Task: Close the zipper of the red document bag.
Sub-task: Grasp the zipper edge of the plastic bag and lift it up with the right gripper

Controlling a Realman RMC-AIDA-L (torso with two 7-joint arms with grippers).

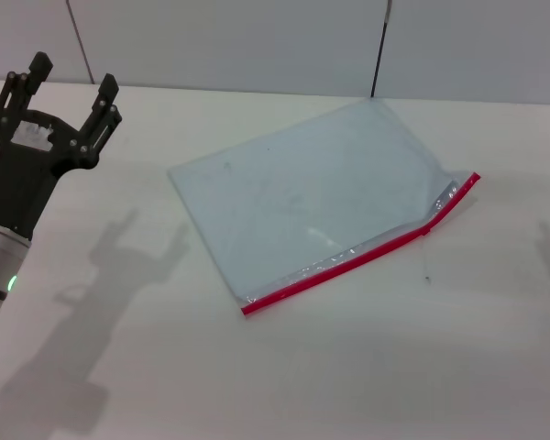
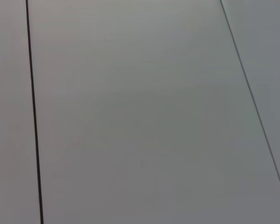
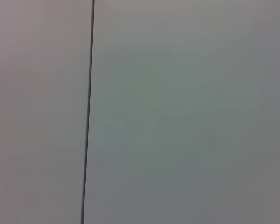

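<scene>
While flat: one red document bag [image 1: 312, 197], one zipper [image 1: 362, 249].

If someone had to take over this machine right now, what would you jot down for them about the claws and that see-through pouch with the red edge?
Left claw: raised at the table's far left, open, holding nothing, well clear of the pouch.
Right claw: only a dark sliver shows at the right edge of the head view; its state cannot be told.
The red document bag lies flat on the white table, turned at an angle.
The zipper runs along the pouch's near long edge; its right end kinks and lifts a little.
Done: nothing visible yet; neither claw touches the bag.
Left: hold the bag steady, then close the zipper.
</scene>
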